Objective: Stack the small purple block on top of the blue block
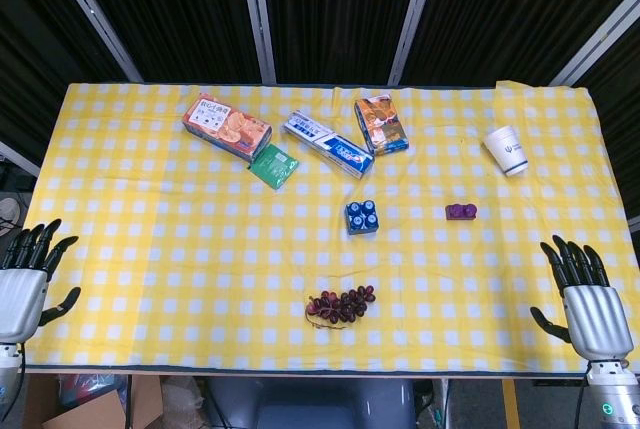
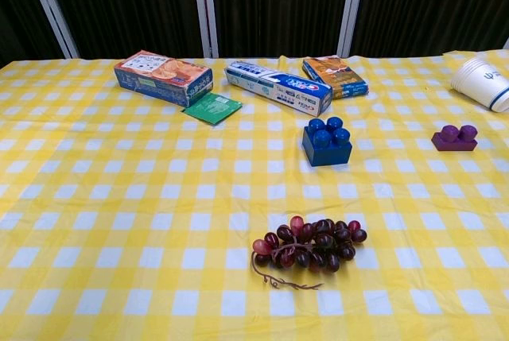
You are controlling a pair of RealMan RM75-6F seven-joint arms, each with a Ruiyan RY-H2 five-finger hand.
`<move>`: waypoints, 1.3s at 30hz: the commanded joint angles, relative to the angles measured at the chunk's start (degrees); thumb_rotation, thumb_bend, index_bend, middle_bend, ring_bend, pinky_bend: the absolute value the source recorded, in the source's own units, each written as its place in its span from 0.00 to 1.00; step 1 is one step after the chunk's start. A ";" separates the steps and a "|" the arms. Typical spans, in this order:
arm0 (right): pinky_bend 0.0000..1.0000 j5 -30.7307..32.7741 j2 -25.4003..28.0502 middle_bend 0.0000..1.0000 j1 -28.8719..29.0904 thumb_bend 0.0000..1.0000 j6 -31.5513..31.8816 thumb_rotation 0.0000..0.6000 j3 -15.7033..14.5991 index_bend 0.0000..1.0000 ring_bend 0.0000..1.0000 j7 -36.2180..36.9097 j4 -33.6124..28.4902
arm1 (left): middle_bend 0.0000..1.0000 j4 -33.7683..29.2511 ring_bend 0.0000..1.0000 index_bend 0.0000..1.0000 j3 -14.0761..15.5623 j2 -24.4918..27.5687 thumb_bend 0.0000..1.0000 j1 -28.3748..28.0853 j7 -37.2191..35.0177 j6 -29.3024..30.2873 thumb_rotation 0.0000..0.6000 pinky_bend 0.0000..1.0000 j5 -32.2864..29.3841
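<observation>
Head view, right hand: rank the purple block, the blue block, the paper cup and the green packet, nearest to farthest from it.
From the right hand:
1. Purple block, right of centre.
2. Paper cup, lying at the far right; not much farther than the purple block.
3. Blue block, mid-table.
4. Green packet, far side, left of centre.

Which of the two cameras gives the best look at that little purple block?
The chest view: the small purple block appears larger there, seen from the side, with its two studs clear. The head view shows it from above, small, right of the blue block.
</observation>
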 commanded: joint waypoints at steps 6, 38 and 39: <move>0.00 0.10 -0.21 0.00 -0.27 0.29 0.75 1.00 0.02 0.06 0.00 0.43 0.76 | 0.00 -0.22 0.00 0.17 0.04 0.43 0.32 0.54 -0.85 1.49 1.00 0.05 1.13; 0.00 -1.88 1.58 0.00 -1.11 0.29 2.54 1.00 -0.89 0.06 0.00 1.52 -0.91 | 0.00 -0.33 0.00 0.16 -0.24 -0.23 0.32 0.86 0.00 2.09 1.00 0.05 1.33; 0.00 -1.69 1.59 0.00 -1.06 0.29 2.37 1.00 -0.84 0.06 0.00 1.71 -0.85 | 0.00 -0.32 0.00 0.16 -0.24 -0.25 0.32 0.85 0.09 2.05 1.00 0.05 1.35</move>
